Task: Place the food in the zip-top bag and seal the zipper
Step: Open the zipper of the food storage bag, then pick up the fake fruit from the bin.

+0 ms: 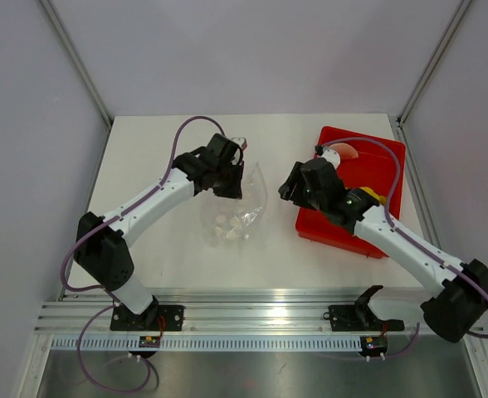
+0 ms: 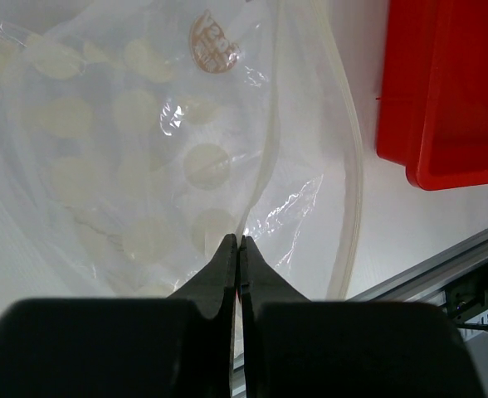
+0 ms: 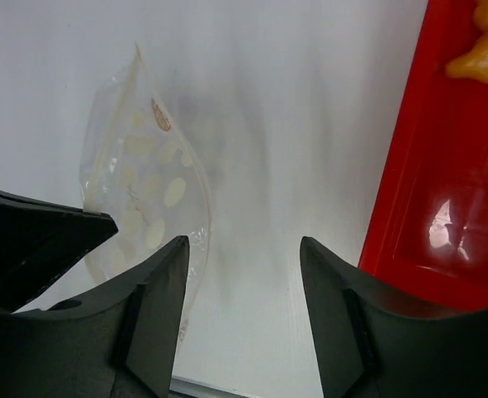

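The zip-top bag [image 1: 242,209] hangs clear and floppy above the white table, its spotted face [image 2: 136,141] up in the left wrist view. My left gripper [image 2: 241,242] is shut on a thin edge of the bag's film, lifting it. The zipper [image 2: 356,174] curves as a pale strip along the open mouth. My right gripper [image 3: 244,245] hangs open and empty above bare table, between the bag [image 3: 148,186] and the red tray [image 3: 443,199]. Food sits in the tray: a pink watermelon slice [image 1: 348,152], a yellow piece [image 1: 370,196] and an orange-yellow knobbly piece [image 3: 483,51].
The red tray [image 1: 377,166] stands at the right of the table, partly under my right arm. The left gripper's dark body [image 3: 28,240] shows at the left edge of the right wrist view. An aluminium rail [image 1: 252,319] runs along the near edge.
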`<state>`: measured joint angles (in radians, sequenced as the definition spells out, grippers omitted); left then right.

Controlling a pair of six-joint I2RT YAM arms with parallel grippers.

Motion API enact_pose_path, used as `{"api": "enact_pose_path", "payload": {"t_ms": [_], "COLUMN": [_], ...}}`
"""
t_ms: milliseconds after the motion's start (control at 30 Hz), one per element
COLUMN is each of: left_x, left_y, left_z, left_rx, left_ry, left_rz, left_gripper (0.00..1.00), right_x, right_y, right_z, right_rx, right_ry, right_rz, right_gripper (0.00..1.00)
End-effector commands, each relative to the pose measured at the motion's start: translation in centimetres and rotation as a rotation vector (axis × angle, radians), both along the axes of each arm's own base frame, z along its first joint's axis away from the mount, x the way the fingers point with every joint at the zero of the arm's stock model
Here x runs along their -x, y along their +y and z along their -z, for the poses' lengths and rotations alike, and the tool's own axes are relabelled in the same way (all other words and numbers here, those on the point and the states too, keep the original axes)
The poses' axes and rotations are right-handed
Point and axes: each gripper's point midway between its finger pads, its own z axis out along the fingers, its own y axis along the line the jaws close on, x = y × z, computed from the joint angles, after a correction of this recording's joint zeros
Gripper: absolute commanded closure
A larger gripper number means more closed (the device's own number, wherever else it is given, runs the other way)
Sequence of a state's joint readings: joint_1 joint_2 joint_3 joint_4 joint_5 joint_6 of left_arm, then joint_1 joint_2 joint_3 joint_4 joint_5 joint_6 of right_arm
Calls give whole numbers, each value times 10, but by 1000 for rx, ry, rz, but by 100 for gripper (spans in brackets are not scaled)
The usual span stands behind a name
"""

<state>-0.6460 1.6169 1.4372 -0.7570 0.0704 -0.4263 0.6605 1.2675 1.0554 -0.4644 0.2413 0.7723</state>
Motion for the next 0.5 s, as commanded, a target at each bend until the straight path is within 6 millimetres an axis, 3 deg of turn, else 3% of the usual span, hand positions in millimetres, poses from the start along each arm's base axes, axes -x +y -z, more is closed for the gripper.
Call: {"api": "enact_pose_path", "payload": {"t_ms": [0, 67, 133, 167, 233, 267, 300, 400, 467], "left_x": [-11, -10, -10, -9, -9, -9, -8, -6, -5], "left_y": [-12, -12, -12, -12, -12, -12, -12, -14, -16], "left_z": [-20, -22, -23, -24, -25, -26, -27, -29, -30], "left_rx": [64, 66, 70, 71, 72, 74, 74, 80, 83], "left_ry": [-56, -61, -63, -64, -65, -66, -68, -66, -70], "left_rz": [8, 7, 7, 8, 8, 7, 10, 15, 21], "left_gripper": [100, 100, 100, 100, 100, 100, 100, 100, 100], "right_x": [2, -3, -8, -20, -33, -39, -44, -63, -69], "right_y": [-34, -60, -75, -96, -116, -139, -151, -168, -171], "right_z": [-20, -25, -20, -20, -14, -6, 0, 35, 45], "right_rx": [83, 105, 91, 86, 120, 152, 166, 184, 210], "right_ry": [-79, -99, -77, -74, -46, -4, 31, 162, 196], "right_rz": [68, 140, 164, 225, 262, 313, 340, 340, 323], "right_gripper": [36, 31, 25, 24, 23, 23, 23, 24, 25]}}
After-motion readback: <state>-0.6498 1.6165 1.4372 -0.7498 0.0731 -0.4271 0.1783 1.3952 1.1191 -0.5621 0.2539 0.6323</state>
